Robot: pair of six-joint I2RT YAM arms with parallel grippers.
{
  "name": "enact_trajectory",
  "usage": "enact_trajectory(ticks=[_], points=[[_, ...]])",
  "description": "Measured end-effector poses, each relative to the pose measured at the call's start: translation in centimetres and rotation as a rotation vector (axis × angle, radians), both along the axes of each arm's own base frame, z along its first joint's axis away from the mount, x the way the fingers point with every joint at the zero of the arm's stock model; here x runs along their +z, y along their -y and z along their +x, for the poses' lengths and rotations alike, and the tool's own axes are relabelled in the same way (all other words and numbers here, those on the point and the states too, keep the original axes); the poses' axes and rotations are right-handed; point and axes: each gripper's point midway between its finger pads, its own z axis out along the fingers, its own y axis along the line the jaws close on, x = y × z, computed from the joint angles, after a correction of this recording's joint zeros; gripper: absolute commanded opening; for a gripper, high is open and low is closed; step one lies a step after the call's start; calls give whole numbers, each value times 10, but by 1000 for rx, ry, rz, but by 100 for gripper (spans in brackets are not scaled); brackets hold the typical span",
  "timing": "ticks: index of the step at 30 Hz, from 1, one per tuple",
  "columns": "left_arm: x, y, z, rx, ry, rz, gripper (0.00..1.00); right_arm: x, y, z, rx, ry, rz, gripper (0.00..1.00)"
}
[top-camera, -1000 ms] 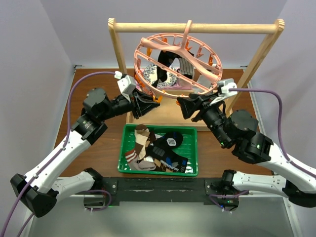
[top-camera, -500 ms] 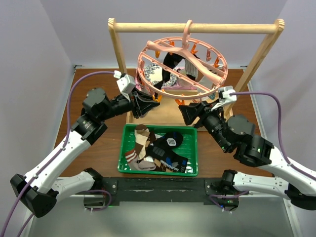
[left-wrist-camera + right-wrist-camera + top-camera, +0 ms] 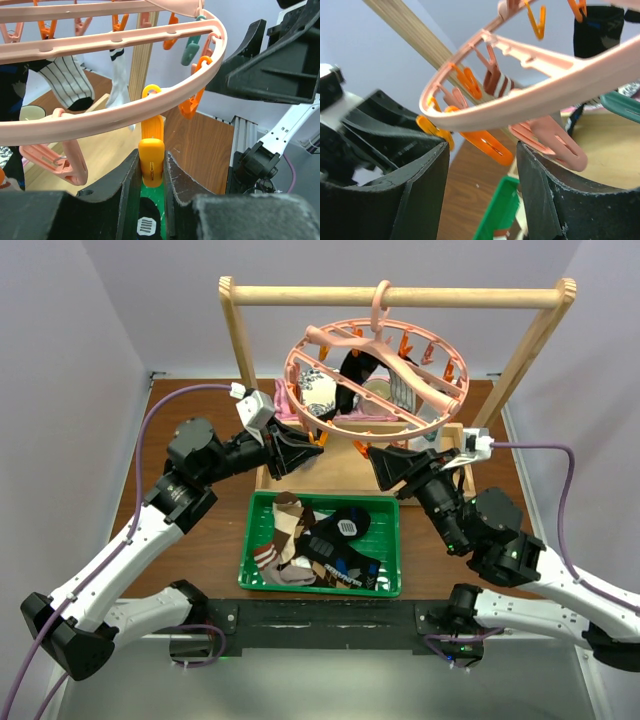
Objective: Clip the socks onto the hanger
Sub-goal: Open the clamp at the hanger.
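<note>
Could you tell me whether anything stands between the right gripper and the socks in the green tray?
Nothing visible does. The right gripper hangs open by the hanger's rim, above the green tray; the socks lie uncovered.

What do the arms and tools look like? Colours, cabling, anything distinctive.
The left arm and right arm have white link shells and black joints. The left tool and right tool are matte black, broad and wedge-shaped. A purple cable runs to a white wrist module on each.
</note>
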Motion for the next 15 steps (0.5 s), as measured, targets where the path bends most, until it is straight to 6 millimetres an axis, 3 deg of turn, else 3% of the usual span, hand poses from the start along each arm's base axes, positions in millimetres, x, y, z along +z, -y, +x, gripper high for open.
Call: enact_trajectory(ticks=[6,15], points=[[0,0,0,0,0,-1,23,26,-7,4,-5,54,115,61],[2,-1,1,5,1,-5,22,22,-17,17,-52,46,146,61]])
